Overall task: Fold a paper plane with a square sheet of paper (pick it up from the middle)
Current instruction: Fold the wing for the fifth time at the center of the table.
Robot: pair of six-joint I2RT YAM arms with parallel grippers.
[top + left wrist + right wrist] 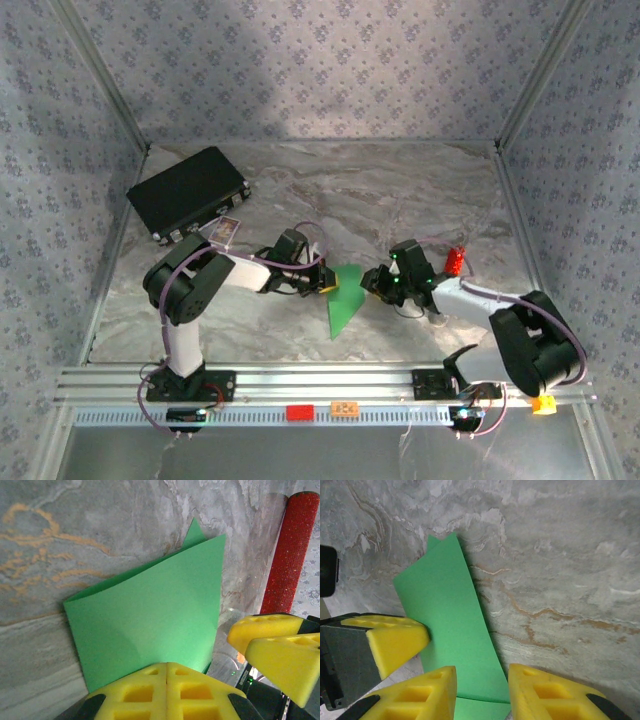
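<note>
The square sheet of paper [343,300] is bright green and folded over on itself, lying mid-table between the two arms with one flap bowed upward [150,615]. My left gripper [326,284] is shut on the sheet's edge, and its yellow fingers [167,685] are pressed together with the paper running in under them. My right gripper [482,692] is open at the sheet's other side, its jaws apart with the green flap [450,615] lying between them. The left gripper's fingertip [395,640] touches the paper there. A paper plane is out of view.
A black rectangular case [188,190] lies at the back left with a small card [226,230] beside it. A small red cylinder [455,260] [292,550] stands just right of the right gripper. Patterned walls close in three sides, and a metal rail [330,385] runs along the front.
</note>
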